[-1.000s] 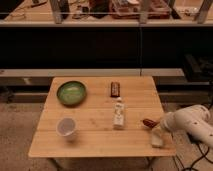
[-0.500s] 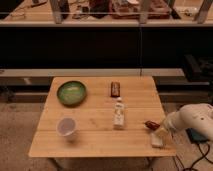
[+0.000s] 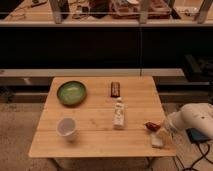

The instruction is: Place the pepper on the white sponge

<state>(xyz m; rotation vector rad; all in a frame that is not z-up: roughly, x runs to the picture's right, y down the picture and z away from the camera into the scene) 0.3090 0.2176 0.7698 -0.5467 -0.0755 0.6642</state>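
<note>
Pepper [image 3: 150,126], small and dark red-brown, sits at the tip of the gripper [image 3: 159,128] near the counter's [image 3: 95,140] right edge; the fingers are closed, but whether on it I cannot tell. Just below it, the white sponge [image 3: 158,140] lies at the front-right corner, close to both edges. Outward, the white arm [image 3: 192,120] reaches in from the right. A white tube [image 3: 118,113] lies mid-counter, a dark bar [image 3: 115,89] behind it, a green bowl [image 3: 71,92] back-left, a cup [image 3: 66,128] front-left, with bare wood between them.
</note>
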